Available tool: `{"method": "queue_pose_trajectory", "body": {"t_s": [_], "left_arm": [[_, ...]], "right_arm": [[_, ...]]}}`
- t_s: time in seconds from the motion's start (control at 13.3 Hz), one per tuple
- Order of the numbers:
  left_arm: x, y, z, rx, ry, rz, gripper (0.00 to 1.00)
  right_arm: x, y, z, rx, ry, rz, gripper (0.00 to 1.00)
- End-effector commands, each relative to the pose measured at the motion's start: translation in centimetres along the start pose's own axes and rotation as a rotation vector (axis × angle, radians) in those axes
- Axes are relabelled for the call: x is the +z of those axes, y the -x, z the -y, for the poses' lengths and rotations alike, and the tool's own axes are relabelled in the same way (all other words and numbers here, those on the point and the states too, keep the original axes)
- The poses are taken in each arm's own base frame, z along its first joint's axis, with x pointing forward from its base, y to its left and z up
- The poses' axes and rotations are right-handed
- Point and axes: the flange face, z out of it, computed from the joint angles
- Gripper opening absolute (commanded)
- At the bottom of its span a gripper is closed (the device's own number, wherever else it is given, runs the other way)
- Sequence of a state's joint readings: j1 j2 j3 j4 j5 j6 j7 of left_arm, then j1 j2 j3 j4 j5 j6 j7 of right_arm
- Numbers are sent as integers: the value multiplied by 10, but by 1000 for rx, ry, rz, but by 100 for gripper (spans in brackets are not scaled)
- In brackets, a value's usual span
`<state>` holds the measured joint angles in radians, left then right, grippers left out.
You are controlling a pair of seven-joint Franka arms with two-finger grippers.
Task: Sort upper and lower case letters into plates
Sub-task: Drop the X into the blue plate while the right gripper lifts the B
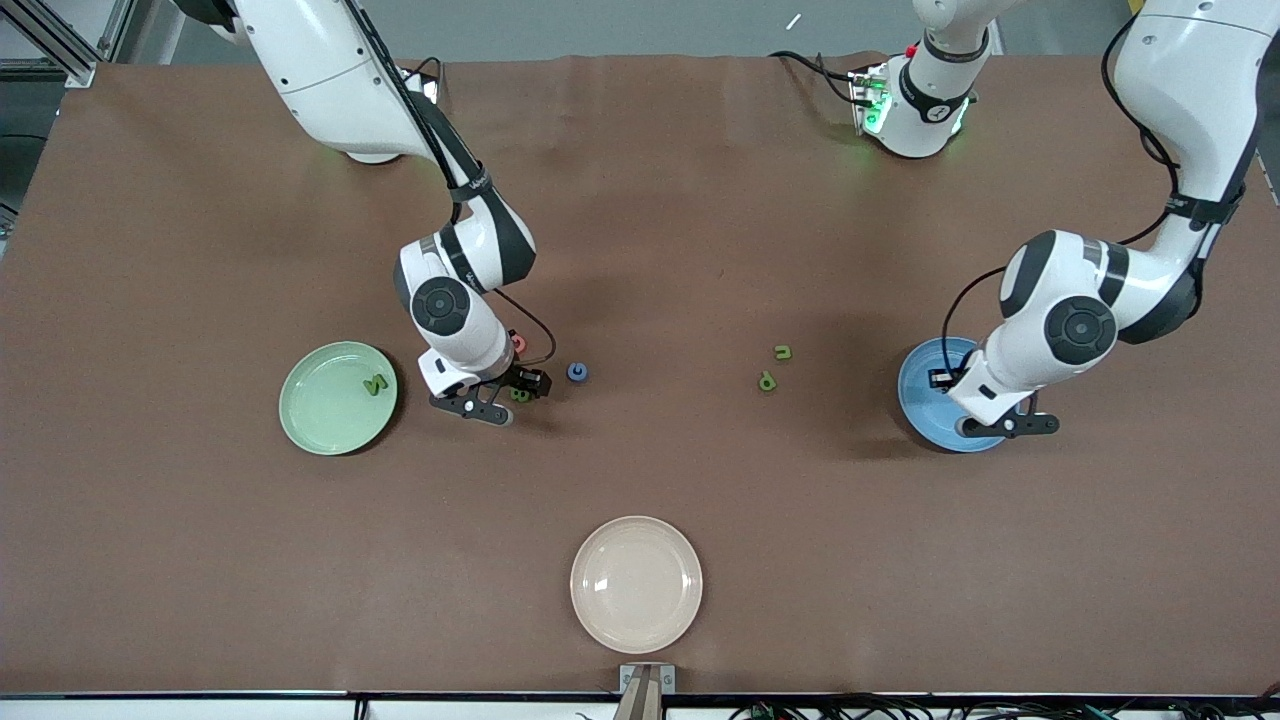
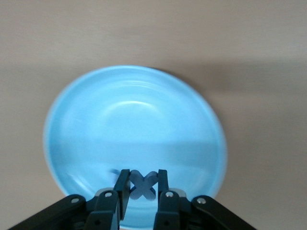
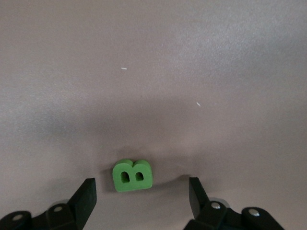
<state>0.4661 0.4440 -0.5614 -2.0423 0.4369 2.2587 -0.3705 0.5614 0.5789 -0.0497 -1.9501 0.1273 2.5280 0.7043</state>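
1. Beside the pale green glossy round plate point(image 1: 338, 398), toward the right arm's end of the tabletop point(image 1: 640, 250), our right claw point(image 3: 141, 196) hangs low with its fingers spread wide, straddling a small chunky green letter B point(image 3: 133, 175) that lies flat on the brown surface.
2. We judge the step in hand to be grasping this B; it sits between the fingers but closer to one, so we should centre the claw before closing.
3. We should close on the letter's flat sides and lift straight up, since a piece this small could tip or squirt out.
4. Just past the B from the pale green plate lie a red letter point(image 1: 518, 343) and a blue letter point(image 1: 577, 372); we should keep the fingers off them.
5. One green letter point(image 1: 375, 384) already rests in that plate, so the B likely belongs there.
6. Well away from the pale green plate, our left claw point(image 2: 143, 187) is clamped on a blue X-shaped letter point(image 2: 143, 184) over the bright blue round plate point(image 2: 96, 120).
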Motion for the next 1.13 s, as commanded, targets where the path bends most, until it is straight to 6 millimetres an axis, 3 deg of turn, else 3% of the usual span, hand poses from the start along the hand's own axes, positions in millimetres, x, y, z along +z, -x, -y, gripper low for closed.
{"method": "queue_pose_trajectory", "body": {"t_s": [0.0, 0.15, 0.75, 0.9, 0.98, 1.05], "left_arm": [[22, 9, 15, 58, -23, -46, 7], [36, 12, 27, 75, -34, -54, 7], [67, 14, 29, 122, -16, -79, 8], [67, 14, 33, 124, -23, -82, 9], [66, 14, 33, 129, -25, -83, 27], [61, 11, 33, 132, -28, -94, 83]], "right_arm": [[0, 6, 4, 30, 3, -8, 74], [-1, 5, 4, 34, 1, -10, 67], [3, -2, 3, 45, -4, -17, 61], [4, -4, 4, 46, -16, -30, 54], [4, -4, 4, 46, -16, -30, 47], [4, -5, 2, 49, -16, -30, 30]]}}
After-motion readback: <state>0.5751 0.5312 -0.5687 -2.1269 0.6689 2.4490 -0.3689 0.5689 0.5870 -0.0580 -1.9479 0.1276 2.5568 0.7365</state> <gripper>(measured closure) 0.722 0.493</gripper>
